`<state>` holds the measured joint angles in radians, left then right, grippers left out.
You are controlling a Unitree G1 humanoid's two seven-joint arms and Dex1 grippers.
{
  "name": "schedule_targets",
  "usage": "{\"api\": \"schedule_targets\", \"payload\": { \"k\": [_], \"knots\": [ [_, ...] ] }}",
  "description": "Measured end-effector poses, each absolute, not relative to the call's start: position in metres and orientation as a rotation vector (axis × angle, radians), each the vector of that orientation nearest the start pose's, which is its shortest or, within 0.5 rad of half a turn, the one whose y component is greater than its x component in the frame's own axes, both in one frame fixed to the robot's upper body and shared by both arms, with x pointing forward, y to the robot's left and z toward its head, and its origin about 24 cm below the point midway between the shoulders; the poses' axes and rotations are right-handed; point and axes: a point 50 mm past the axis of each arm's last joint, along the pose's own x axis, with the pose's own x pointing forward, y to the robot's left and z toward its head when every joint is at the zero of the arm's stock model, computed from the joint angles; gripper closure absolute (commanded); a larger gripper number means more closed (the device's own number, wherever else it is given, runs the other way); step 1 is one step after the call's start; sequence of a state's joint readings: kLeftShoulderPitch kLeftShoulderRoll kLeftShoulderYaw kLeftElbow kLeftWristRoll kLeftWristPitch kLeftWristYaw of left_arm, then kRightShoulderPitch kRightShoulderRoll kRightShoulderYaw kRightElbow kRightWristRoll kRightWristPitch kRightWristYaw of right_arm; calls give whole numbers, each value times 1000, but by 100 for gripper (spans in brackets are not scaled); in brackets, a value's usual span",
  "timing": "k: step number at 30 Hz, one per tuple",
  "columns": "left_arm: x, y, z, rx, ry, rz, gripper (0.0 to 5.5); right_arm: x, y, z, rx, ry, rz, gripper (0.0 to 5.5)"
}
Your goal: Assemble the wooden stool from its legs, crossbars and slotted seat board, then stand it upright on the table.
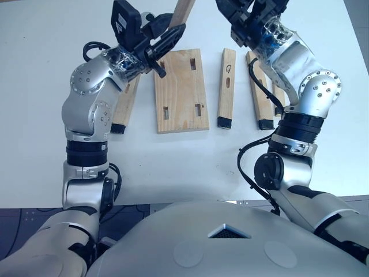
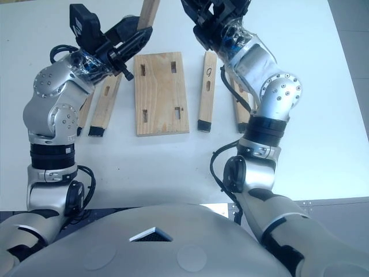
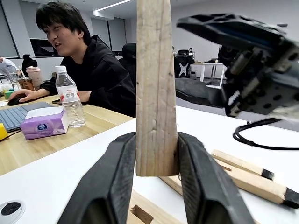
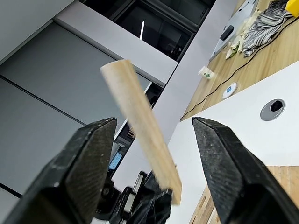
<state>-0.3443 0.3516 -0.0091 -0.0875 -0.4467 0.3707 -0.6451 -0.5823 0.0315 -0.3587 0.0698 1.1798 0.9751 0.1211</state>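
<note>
- The left pincer (image 3: 157,149) is clamped on a wooden piece (image 3: 156,84), which is gripped near its lower end and stands upright between the two fingers.
- In the head views this piece is held above the white bench (image 1: 34,150), over the 11 o'clock corner of the seat board (image 1: 180,95), with its upper end running out toward 12 o'clock.
- Whether the held piece is a leg or a crossbar cannot be told for certain.
- The seat board is laid flat on the bench, and four slots are seen in it, one near each corner.
- A slotted leg (image 1: 225,101), dark-capped at its 6 o'clock end, is laid at 3 o'clock of the board, near it but not touching.
- Another leg (image 1: 261,111) is laid farther toward 3 o'clock, partly hidden by the right arm.
- A capped leg (image 2: 105,108) is laid at 9 o'clock of the board, partly under the left arm.
- The right pincer (image 4: 154,126) is held in the air at about 1 o'clock of the board, its fingers set wide apart with nothing gripped.
</note>
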Motion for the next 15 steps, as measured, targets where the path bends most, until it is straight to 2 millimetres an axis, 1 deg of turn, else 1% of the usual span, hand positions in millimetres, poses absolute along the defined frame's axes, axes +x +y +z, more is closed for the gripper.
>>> {"api": "schedule_targets", "payload": {
  "k": [3, 5, 8, 9, 13, 15],
  "knots": [
    [295, 146, 131, -48, -41, -815, 425, 315, -97, 153, 1094, 260, 820, 252],
    [290, 140, 124, 23, -9, -866, 425, 313, -96, 150, 1093, 272, 816, 252],
    [283, 138, 113, 86, 36, -905, 425, 315, -97, 147, 1095, 269, 793, 296],
    [283, 137, 111, 100, 39, -909, 425, 316, -98, 146, 1095, 269, 783, 322],
    [282, 136, 111, 127, 33, -912, 425, 317, -99, 145, 1097, 269, 762, 376],
    [282, 135, 111, 130, 32, -913, 425, 317, -99, 145, 1097, 270, 760, 415]
  ]
}}
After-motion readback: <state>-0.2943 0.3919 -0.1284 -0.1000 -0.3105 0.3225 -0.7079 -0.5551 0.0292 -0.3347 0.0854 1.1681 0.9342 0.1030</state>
